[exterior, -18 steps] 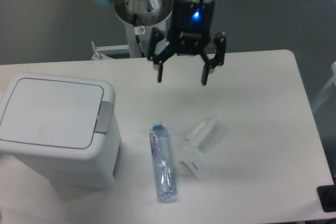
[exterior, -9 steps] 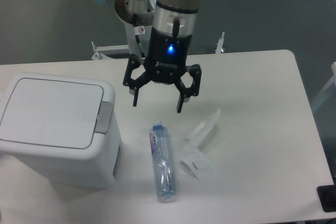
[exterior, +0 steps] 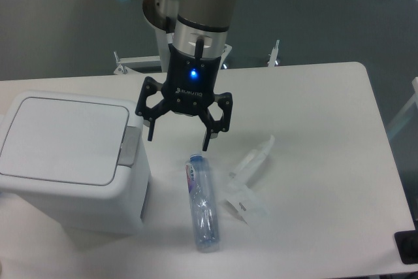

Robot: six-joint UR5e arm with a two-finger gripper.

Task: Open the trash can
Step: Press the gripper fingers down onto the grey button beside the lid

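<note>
Plainly, boxy white trash can [exterior: 72, 161], flat lid closed.

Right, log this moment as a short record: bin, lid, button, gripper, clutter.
bin: white trash can at the table's left side
lid: flat lid down, closed
button: grey tab on the lid's right edge, not touched
gripper: gripper open, fingers pointing down, empty, just right of the tab
clutter: clear bottle lying on its side; clear plastic packaging beside it
table: white table
</note>
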